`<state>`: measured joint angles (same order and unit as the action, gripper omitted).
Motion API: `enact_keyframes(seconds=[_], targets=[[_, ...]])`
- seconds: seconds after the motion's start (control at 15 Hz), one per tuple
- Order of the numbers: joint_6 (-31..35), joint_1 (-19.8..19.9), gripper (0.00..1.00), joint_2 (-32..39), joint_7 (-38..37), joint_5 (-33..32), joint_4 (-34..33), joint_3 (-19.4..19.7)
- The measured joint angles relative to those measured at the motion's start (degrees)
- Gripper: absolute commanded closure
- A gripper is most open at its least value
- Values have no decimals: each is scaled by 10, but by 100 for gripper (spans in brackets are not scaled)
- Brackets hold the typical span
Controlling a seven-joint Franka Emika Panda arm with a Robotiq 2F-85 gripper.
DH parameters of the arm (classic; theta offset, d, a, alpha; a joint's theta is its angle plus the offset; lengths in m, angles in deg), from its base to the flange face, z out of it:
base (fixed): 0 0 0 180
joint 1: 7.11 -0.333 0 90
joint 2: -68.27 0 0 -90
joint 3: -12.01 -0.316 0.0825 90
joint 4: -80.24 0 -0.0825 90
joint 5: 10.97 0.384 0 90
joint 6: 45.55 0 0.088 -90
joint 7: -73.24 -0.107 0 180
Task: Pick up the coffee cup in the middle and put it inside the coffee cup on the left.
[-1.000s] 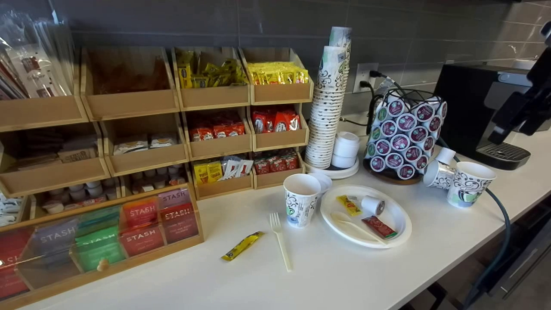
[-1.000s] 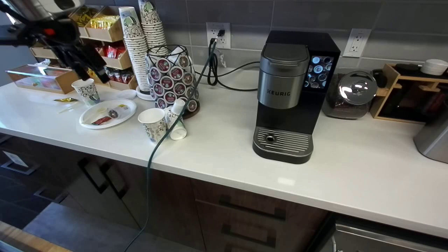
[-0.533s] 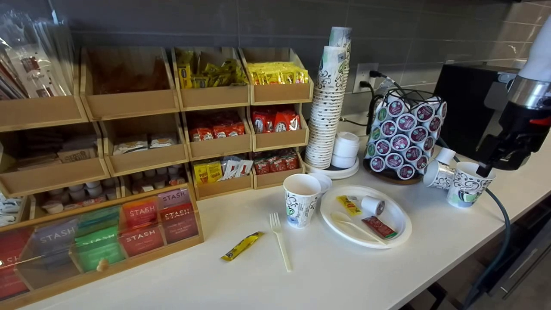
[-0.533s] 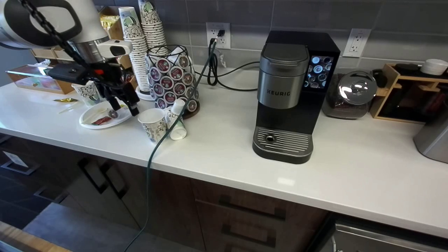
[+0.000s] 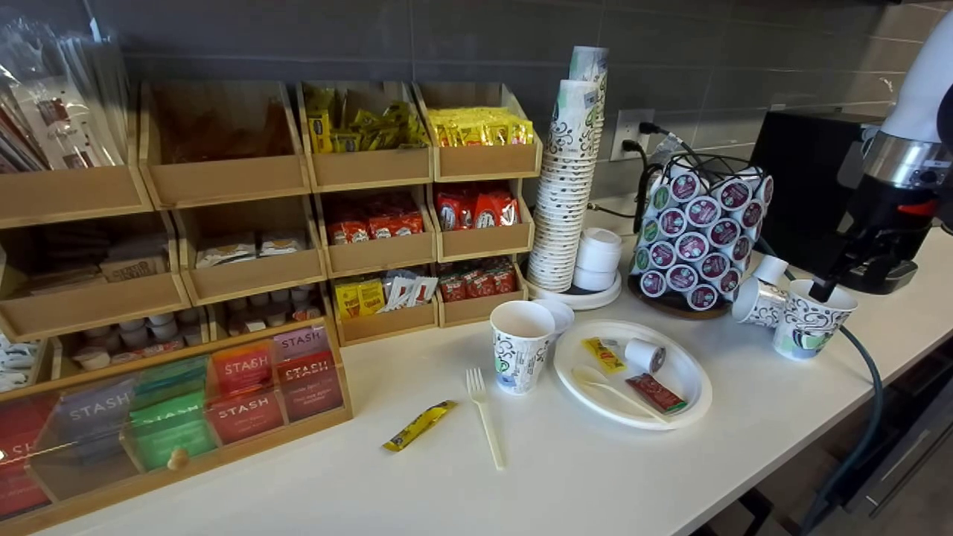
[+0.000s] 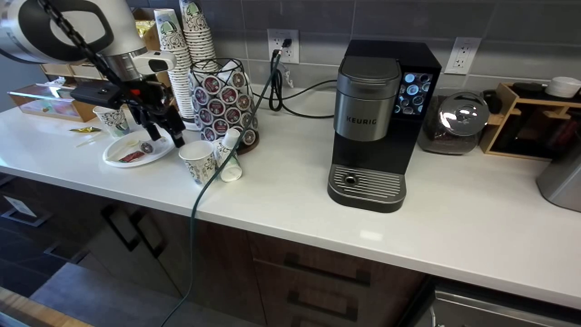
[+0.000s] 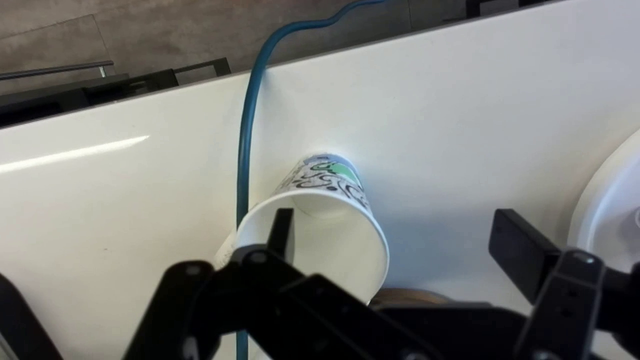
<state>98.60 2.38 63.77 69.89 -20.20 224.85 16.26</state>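
Patterned paper coffee cups stand on the counter. The left cup (image 5: 521, 357) is upright, beside the plate; it also shows in an exterior view (image 6: 114, 121). The middle cup (image 6: 200, 165) is upright and also shows in an exterior view (image 5: 808, 327) and the wrist view (image 7: 330, 176). A further cup (image 6: 230, 170) leans against it, with a white piece on top. My gripper (image 6: 167, 138) is open and empty, just above the middle cup. In the wrist view my gripper (image 7: 395, 227) has one finger over the cup's mouth and the other apart on the right.
A white plate (image 5: 700, 387) with packets and a pod lies between the upright cups. A pod rack (image 5: 692, 246) and tall cup stacks (image 5: 560, 186) stand behind. A cord (image 6: 194, 218) runs past the cups over the counter edge. A coffee machine (image 6: 363, 113) stands further along.
My gripper has come down from high beyond the plate to just above the middle cup, with only a small shift in the last half second. The cups have not moved.
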Motion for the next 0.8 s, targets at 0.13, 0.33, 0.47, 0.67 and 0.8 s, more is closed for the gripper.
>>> enact_keyframes(seconds=[0.13, 0.33, 0.47, 0.67, 0.8], targets=[[19, -5, 8, 8, 0, 4, -3, 0], [32, -11, 23, 26, 0, 11, -14, 0], [35, -12, 26, 42, 0, 12, -24, 0], [46, -12, 36, 70, 0, 12, -41, 2], [53, -12, 59, 90, 0, 12, -54, 5]])
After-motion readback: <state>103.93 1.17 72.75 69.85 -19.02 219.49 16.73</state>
